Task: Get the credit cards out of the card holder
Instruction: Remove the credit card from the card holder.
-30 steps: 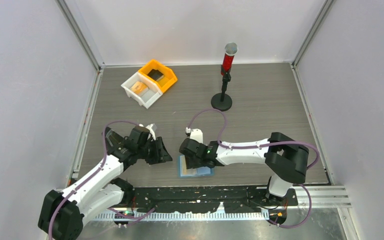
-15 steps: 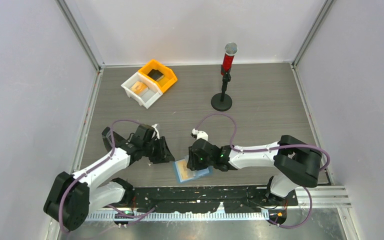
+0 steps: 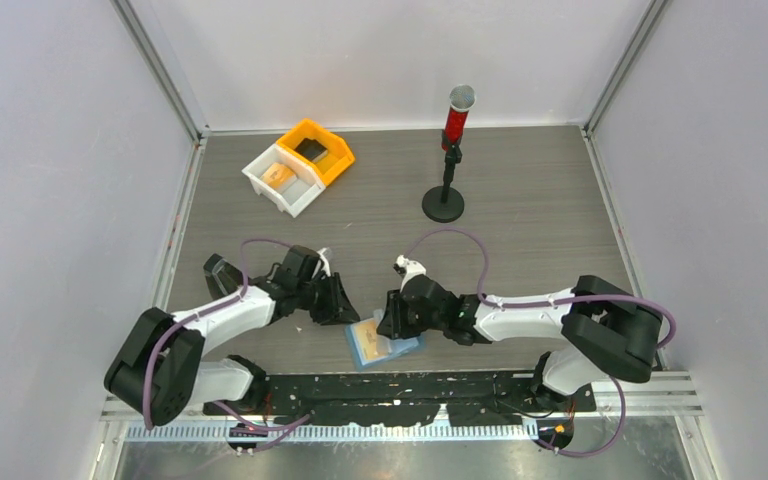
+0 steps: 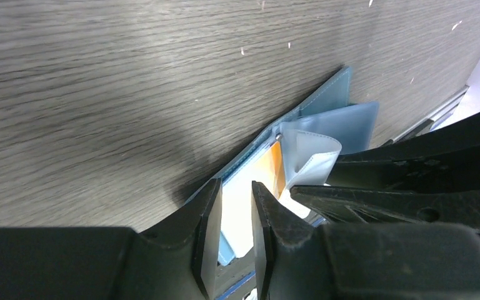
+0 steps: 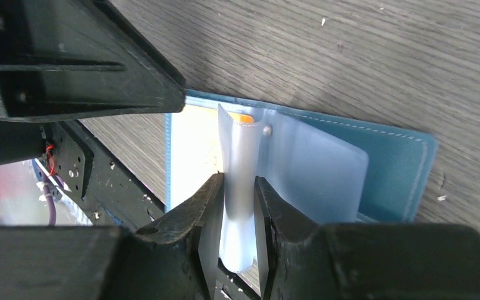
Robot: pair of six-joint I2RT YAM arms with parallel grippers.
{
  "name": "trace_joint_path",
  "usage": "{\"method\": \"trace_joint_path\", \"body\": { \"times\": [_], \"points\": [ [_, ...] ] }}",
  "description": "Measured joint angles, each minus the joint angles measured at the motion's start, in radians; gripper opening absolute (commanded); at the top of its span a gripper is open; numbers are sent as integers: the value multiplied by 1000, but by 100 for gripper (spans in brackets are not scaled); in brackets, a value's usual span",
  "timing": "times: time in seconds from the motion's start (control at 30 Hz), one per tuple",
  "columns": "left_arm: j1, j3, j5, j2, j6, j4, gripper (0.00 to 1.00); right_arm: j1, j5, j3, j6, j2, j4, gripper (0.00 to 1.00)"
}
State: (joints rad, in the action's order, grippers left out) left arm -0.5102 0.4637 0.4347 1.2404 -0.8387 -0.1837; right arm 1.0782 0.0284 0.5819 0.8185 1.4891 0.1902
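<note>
The light-blue card holder point(image 3: 397, 347) lies open on the table near the front edge. An orange-tan credit card point(image 3: 365, 340) shows in its left half, also in the left wrist view point(image 4: 276, 164) and the right wrist view point(image 5: 244, 117). My right gripper point(image 5: 236, 215) is shut on a clear inner sleeve point(image 5: 240, 156) of the holder point(image 5: 387, 156) and holds it up. My left gripper point(image 4: 235, 203) hovers at the holder's left edge point(image 4: 325, 100), jaws a narrow gap apart with nothing between them. In the top view the left gripper point(image 3: 343, 305) and right gripper point(image 3: 388, 318) face each other across the holder.
An orange bin point(image 3: 332, 152) with a dark flat card and a white bin point(image 3: 260, 175) with a tan card stand at the back left. A red cylinder on a black stand point(image 3: 446, 205) is at the back centre. The black base rail point(image 3: 410, 385) runs along the near edge.
The left gripper has moved right up to the holder. The right gripper has barely moved while lifting the sleeve. The holder has turned a little.
</note>
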Motion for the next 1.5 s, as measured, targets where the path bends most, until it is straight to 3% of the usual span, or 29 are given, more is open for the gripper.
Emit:
{"method": "trace_joint_path", "body": {
  "times": [0.4,0.8,1.27,1.5],
  "points": [
    [-74,24,24,127,-40,103,21,-2,15,-29,0,-53,36,31],
    [-110,59,19,114,-47,99,22,-9,19,-52,0,-56,48,32],
    [-166,147,92,122,-17,58,26,-38,-65,-35,-34,-223,-122,62],
    [-178,188,112,169,-13,42,26,-40,-93,17,-53,-270,-244,65]
  ]
}}
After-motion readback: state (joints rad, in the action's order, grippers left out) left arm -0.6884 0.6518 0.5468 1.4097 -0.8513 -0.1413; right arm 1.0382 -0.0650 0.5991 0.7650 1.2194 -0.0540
